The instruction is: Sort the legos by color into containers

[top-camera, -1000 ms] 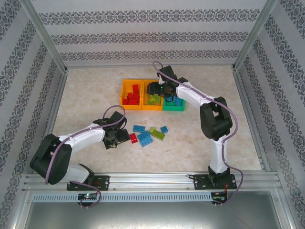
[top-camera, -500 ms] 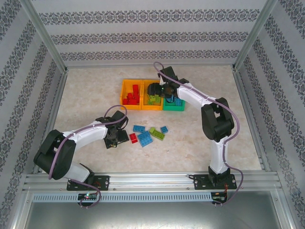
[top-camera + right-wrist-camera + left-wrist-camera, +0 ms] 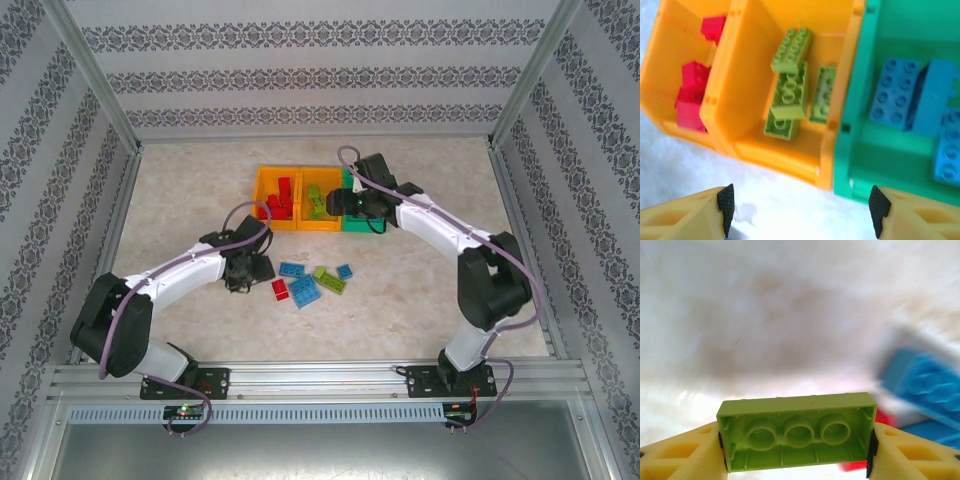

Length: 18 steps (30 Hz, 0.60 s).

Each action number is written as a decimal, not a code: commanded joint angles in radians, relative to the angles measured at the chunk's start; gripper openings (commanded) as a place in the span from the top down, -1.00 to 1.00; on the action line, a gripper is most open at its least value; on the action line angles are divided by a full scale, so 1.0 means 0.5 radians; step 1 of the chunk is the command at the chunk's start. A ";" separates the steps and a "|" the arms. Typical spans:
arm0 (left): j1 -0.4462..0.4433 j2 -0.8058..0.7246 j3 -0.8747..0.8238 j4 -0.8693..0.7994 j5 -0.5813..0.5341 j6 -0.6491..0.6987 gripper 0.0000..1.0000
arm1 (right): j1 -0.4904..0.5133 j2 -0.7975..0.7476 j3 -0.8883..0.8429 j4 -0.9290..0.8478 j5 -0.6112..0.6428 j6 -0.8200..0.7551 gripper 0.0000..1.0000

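Patterned paper is covering the walls (image 3: 300, 80), and a pale, marbled table (image 3: 180, 200) is lying under both arms. On it, the left gripper (image 3: 796, 456) is pinching a lime brick (image 3: 797, 432) by its short ends, with cream, ribbed fingers (image 3: 680, 457) pressing in from each side. The brick is showing its hollow underside, three round tubes in a row. Everything behind it is blurring: a blue brick (image 3: 927, 385) with faint studs, and a red sliver (image 3: 885, 417) that the lime one is half hiding. From above, this gripper is sitting just left of a loose pile (image 3: 312, 280) of glossy blue, lime and red bricks near the table's middle. I cannot tell whether the held brick is touching the table.

The right gripper (image 3: 802, 210) is hanging spread wide, its black pads (image 3: 726, 205) gripping nothing, near the front rim of three smooth plastic bins joined in a row. The left bin (image 3: 670, 55), orange, is holding red bricks (image 3: 690, 100). The middle bin (image 3: 747, 65), also orange, is holding stacked lime bricks (image 3: 787, 95). The green bin (image 3: 845, 160) is holding blue bricks (image 3: 892, 90), some of them running off the frame's edge.
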 commanded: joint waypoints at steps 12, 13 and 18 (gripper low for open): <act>0.020 0.944 1.488 -0.024 0.222 0.588 -0.25 | 0.029 -0.393 -0.802 0.161 0.091 0.116 -0.47; 0.023 1.036 1.603 -0.053 0.254 0.617 -0.25 | 0.049 -0.408 -0.830 0.169 0.084 0.119 -0.47; 0.068 1.409 2.065 -0.152 0.398 0.647 -0.26 | 0.224 -0.487 -0.937 0.188 0.059 -0.009 -0.47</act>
